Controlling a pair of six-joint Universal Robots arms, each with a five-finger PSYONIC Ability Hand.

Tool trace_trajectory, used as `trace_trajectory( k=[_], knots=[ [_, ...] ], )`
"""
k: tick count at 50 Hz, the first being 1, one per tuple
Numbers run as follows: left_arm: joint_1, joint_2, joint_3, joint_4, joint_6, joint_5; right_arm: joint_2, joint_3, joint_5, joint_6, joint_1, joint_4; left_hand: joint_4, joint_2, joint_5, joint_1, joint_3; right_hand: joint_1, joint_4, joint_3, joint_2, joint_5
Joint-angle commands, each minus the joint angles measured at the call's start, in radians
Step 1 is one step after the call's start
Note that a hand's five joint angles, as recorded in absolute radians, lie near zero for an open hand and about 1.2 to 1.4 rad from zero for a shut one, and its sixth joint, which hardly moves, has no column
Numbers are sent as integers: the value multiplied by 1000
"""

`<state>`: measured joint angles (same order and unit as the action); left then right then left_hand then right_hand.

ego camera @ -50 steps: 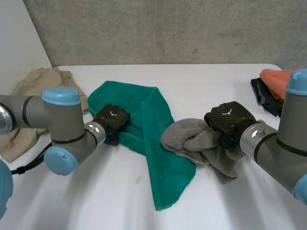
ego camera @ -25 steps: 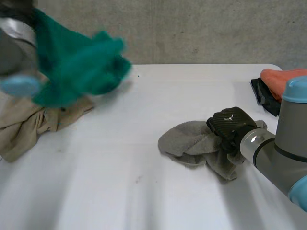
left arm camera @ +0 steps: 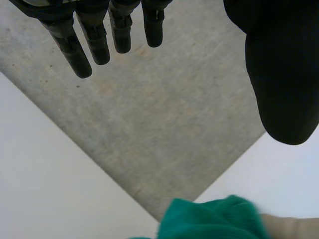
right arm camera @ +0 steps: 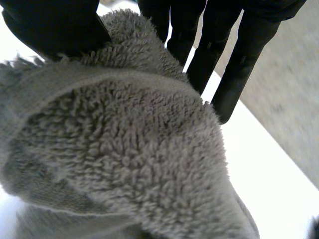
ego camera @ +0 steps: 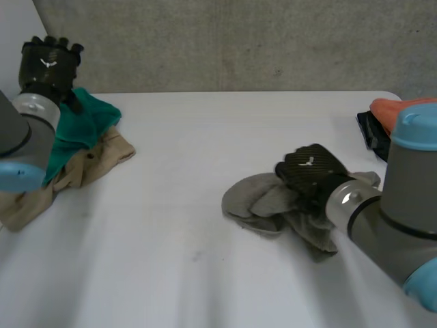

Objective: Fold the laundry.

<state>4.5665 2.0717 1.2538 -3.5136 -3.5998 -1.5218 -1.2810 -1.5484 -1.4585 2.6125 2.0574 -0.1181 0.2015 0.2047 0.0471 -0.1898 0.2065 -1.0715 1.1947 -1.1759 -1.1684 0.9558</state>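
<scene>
Right hand [ego camera: 311, 171] pinches the grey towel [ego camera: 256, 201]; left hand [ego camera: 48, 58] hangs spread above the green towel [ego camera: 85, 123]

The grey towel [right arm camera: 124, 164] is shaggy looped terry, the green towel [ego camera: 82, 124] soft cloth, the table [ego camera: 198, 205] smooth and matt.

no words, numbers or labels legible anywhere. only sign: small white emblem [ego camera: 46, 63] on back of left hand [ego camera: 56, 76], thin bent stroke, no letters made out; second white emblem [ego camera: 305, 162] on back of right hand [ego camera: 319, 175], same sort of stroke, too small to read as brand
</scene>
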Motion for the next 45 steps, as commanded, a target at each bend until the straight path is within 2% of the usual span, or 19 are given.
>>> trace_trajectory(
  k=[1,4,6,7,8,12,15,21,24,30,34,36,42,45],
  knots=[
    [-43,-139,199,-21,91,-15,15,19,119,6,232,104,-27,-30,-47,15,-32,-325,202,-220,-228,266],
    [-64,-174,245,-13,154,-18,73,27,153,9,306,143,-27,-30,-47,15,-32,-325,202,-220,-228,266],
    [-77,-196,274,1,194,-24,133,57,139,3,337,152,-27,-30,-47,15,-32,123,-246,227,219,-181],
    [-80,-202,282,8,207,-26,147,76,123,1,334,143,-27,-30,-47,15,-32,421,-544,526,518,-480],
    [-83,-211,288,18,216,-27,155,106,75,3,322,117,-27,-30,-47,15,-32,886,-1010,991,983,-945],
    [-89,-266,335,111,277,-31,125,163,-14,32,268,31,-27,-30,-47,15,-32,897,-1020,1001,994,-956],
    [-93,-300,358,172,306,-26,83,171,-10,66,224,0,-27,-30,-47,15,-32,897,-1020,1001,994,-956],
    [-136,-367,420,358,385,-3,-67,163,15,164,58,-87,-27,-30,-47,15,-32,897,-1020,1001,994,-956],
    [-178,-384,453,454,417,8,-74,153,39,138,-20,-171,56,52,35,-67,51,897,-1020,1001,994,-956],
    [-267,-384,519,581,464,20,-60,107,60,14,-92,-308,18,15,-2,-30,13,897,-1020,1001,994,-956],
    [-339,-360,550,547,478,25,-49,54,63,-17,-125,-301,-27,-30,-47,15,-32,897,-1020,1001,994,-956],
    [-366,-317,556,478,477,26,-31,30,79,-2,-132,-257,-27,-30,-47,15,-32,897,-1020,1001,994,-956],
    [-420,-204,547,306,460,28,34,-28,161,49,-108,-121,-27,-30,-47,15,-32,803,-927,908,900,-862],
    [-437,-162,530,263,454,28,77,-25,150,60,-85,-81,44,41,24,-56,39,759,-882,864,856,-818]
  ],
)
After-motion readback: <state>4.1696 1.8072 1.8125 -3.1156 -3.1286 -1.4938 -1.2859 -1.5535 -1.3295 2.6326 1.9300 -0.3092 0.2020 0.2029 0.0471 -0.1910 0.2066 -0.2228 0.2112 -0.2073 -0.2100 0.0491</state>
